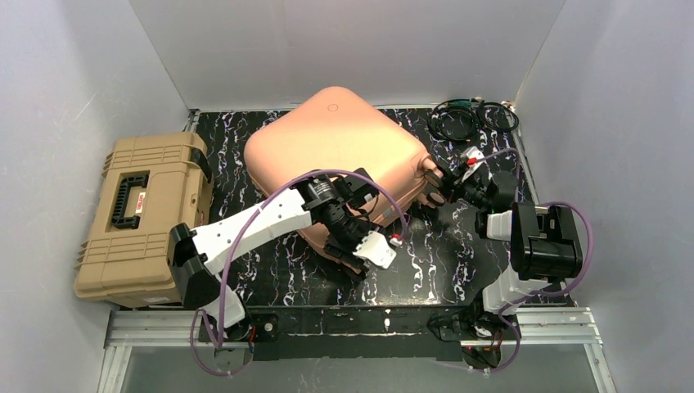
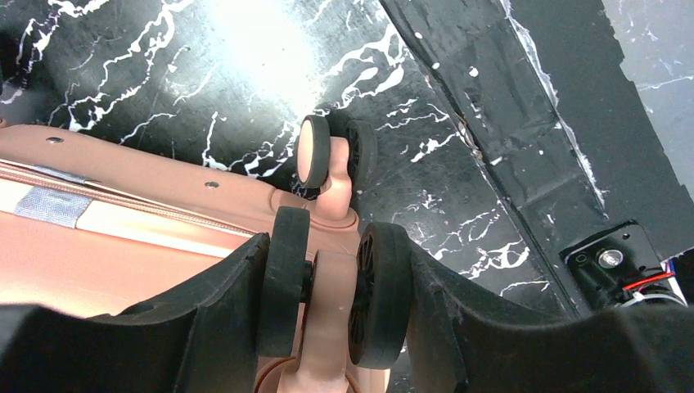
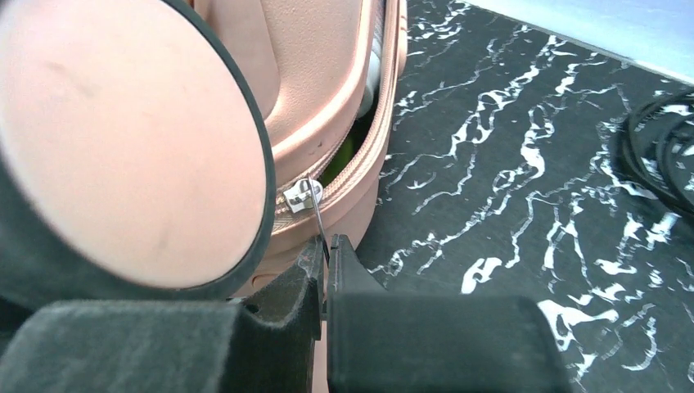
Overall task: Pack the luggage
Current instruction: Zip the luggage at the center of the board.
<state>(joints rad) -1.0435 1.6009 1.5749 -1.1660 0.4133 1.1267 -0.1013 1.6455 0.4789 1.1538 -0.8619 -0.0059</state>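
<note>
The luggage (image 1: 335,139) lies flat, lid up, in the middle of the worktop (image 1: 425,262), just beside a tan toolbox (image 1: 139,213). The left jaws are clamped on 1 twin wheel (image 2: 282,278) at its near corner, probably to keep the shell from sliding. The right jaws are pressed together on the thin zipper pull (image 3: 315,217) at the right edge, where the seam is not yet zipped. I judge that closing the zipper is the step in hand.
</note>
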